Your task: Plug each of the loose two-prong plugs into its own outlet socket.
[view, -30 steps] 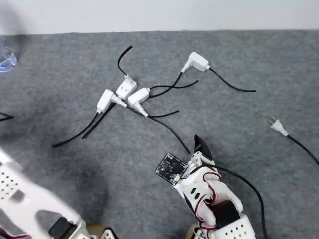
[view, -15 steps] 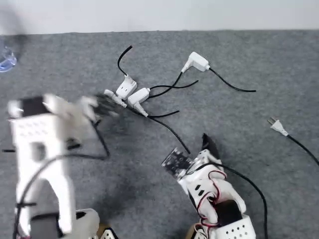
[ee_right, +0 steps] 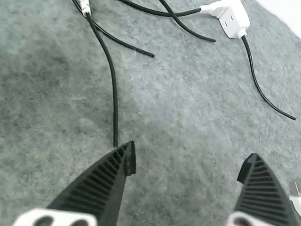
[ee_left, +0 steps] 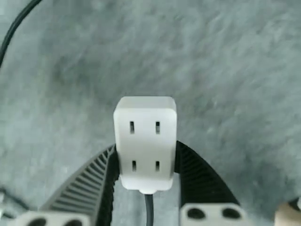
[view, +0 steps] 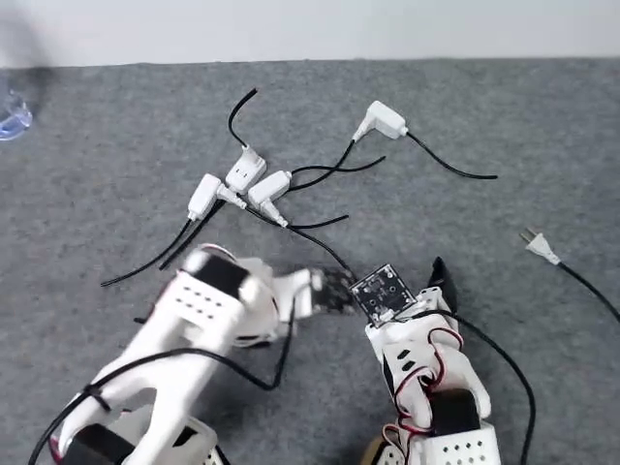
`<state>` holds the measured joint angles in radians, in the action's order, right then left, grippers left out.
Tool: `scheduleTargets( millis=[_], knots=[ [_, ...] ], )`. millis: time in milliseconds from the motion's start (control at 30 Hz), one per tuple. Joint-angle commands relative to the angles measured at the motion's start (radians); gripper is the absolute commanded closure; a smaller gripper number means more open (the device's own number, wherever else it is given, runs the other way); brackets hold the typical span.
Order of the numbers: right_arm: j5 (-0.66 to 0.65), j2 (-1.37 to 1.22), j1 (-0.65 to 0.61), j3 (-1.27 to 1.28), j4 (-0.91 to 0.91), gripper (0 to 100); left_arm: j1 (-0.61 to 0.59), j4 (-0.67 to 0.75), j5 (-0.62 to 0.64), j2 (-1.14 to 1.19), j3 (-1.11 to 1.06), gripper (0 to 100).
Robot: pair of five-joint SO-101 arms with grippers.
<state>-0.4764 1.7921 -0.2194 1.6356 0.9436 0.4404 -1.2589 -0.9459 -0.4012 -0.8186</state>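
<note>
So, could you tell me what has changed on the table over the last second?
The left arm swung in from the lower-left corner to the middle; the left gripper holds a socket. The right gripper, open, shifted slightly right. The four other sockets and the loose plug stayed put.

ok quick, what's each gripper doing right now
Left gripper: closed on the outlet socket.
Right gripper: open, holding nothing.
</note>
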Motion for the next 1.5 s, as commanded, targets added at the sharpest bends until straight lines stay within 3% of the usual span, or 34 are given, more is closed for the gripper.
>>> scheduleTargets(
  millis=[0, 233, 333, 433, 533, 600, 833, 1000, 1133, 1333, 1467],
  knots=[
    [0.009, -0.012, 0.010, -0.071, -0.021, 66.4, 0.074, 0.069, 0.018, -0.035, -0.039, 99],
    [0.009, -0.012, 0.008, -0.069, -0.021, 66.4, 0.080, 0.143, 0.020, -0.035, -0.105, 99],
    [0.009, -0.012, 0.007, -0.068, -0.021, 66.4, 0.080, 0.198, 0.098, -0.037, -0.110, 97],
    [0.009, -0.012, 0.005, -0.064, -0.021, 66.4, 0.080, 0.239, 0.219, -0.038, -0.107, 84],
    [0.009, -0.012, 0.005, -0.064, -0.021, 66.4, 0.087, 0.227, 0.232, -0.037, -0.114, 63],
    [0.008, -0.012, 0.005, -0.064, -0.021, 66.4, 0.087, 0.195, 0.210, -0.038, -0.114, 56],
    [0.008, -0.012, 0.012, -0.068, -0.021, 66.4, 0.068, 0.071, 0.149, -0.046, -0.088, 60],
    [0.011, -0.022, 0.145, -0.161, -0.012, 66.4, -0.097, -0.087, 0.149, -0.071, 0.047, 61],
    [0.069, -0.030, 0.251, -0.302, 0.059, 66.4, -0.275, -0.095, 0.152, -0.219, 0.053, 65],
    [0.068, -0.226, 0.349, -0.563, 0.119, 66.4, -0.473, -0.060, 0.269, -0.580, -0.142, 66],
    [0.068, -0.489, 0.466, -0.858, 0.163, 66.4, -0.603, 0.055, 0.347, -0.835, -0.331, 66]
  ],
)
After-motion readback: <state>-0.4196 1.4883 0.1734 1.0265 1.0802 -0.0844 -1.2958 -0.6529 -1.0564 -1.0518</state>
